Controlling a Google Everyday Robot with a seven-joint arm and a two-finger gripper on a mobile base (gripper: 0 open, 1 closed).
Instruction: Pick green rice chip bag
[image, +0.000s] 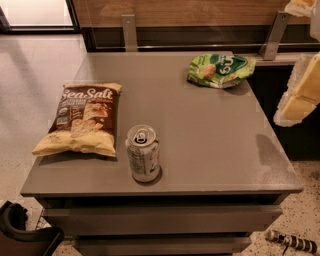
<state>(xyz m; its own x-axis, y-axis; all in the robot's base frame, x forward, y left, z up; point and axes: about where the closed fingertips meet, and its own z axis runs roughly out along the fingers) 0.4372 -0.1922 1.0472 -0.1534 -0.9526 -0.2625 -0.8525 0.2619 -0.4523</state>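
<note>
The green rice chip bag (220, 70) lies flat at the far right of the grey table (200, 135), close to its back edge. It is bright green with white lettering and a tan rice-cake picture. My gripper (284, 64) is at the right edge of the view, close to the camera and raised above the table's right side, to the right of the bag. Its two cream-yellow fingers (299, 95) stand wide apart with nothing between them. It does not touch the bag.
A brown-and-yellow "Sea Salt" bag (80, 120) lies at the table's left. A silver can (143, 153) stands upright near the front edge. Metal brackets (129, 31) and a wooden wall run behind the table. A dark object (20, 232) is on the floor at front left.
</note>
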